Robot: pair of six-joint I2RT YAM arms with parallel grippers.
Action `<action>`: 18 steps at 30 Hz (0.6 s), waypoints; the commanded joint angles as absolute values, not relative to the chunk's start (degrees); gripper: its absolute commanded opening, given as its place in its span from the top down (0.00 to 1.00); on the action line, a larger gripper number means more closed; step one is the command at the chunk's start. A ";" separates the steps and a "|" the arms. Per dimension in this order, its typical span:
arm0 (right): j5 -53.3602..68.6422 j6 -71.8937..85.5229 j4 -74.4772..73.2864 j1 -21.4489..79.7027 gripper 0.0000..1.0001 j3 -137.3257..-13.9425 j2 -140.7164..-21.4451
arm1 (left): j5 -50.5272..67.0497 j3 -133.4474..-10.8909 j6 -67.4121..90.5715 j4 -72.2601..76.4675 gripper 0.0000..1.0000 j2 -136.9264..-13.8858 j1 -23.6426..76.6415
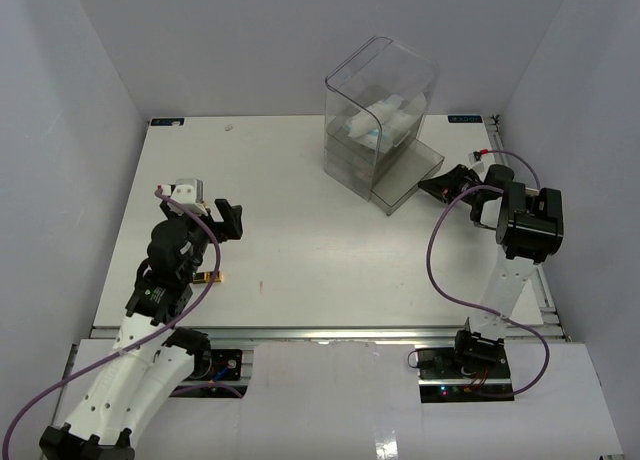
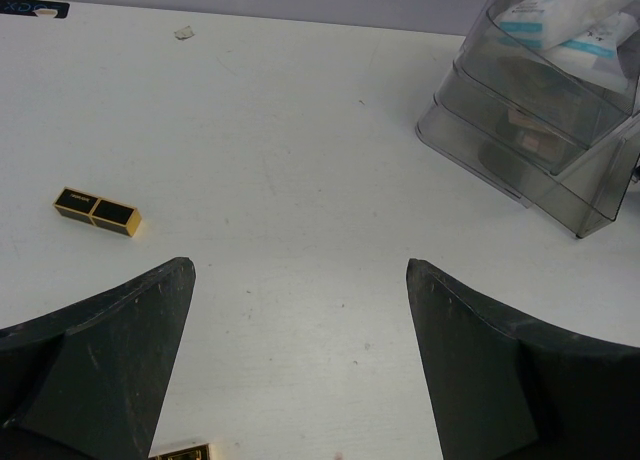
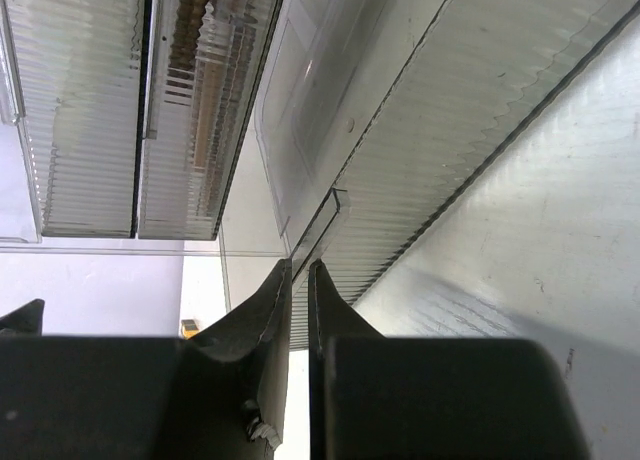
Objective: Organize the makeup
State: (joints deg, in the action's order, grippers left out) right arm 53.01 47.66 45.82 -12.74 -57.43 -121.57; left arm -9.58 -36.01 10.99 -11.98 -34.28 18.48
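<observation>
A black-gold tube [image 2: 97, 211] lies on the white table left of my left gripper [image 2: 300, 270], which is open and empty above the table [image 1: 230, 220]. A second gold-edged piece [image 2: 182, 450] shows at the bottom edge of the left wrist view. In the top view one tube [image 1: 208, 278] lies beside my left arm. White-and-light-blue packets [image 1: 385, 120] fill the top of the clear drawer box [image 1: 345, 95]. Brown-pink palettes [image 2: 530, 120] sit in its middle drawers. My right gripper [image 1: 432, 187] is shut on the handle [image 3: 335, 208] of the pulled-out bottom drawer [image 1: 410, 175].
The drawer box stands at the back right of the table [image 1: 300, 250]. A small scrap [image 1: 230, 127] lies near the back edge. White walls close in the left, right and back sides. Purple cables hang from both arms.
</observation>
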 commanded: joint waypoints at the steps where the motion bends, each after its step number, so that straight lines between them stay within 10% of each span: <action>1: 52.73 41.93 44.75 -14.49 0.92 -57.06 -119.29 | -8.97 -35.77 10.99 -11.60 0.02 -33.74 18.11; 9: 54.40 36.18 40.25 -14.59 0.42 -56.47 -113.88 | -8.40 -35.84 11.18 -11.67 0.02 -35.13 18.11; 18: 56.07 15.02 15.17 -13.85 0.37 -57.70 -100.19 | -3.78 -38.17 15.91 -14.18 0.02 -43.39 17.61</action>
State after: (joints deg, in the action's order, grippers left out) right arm 54.34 31.17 31.47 -14.50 -56.40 -108.69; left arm -8.09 -36.03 12.79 -12.20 -38.91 18.44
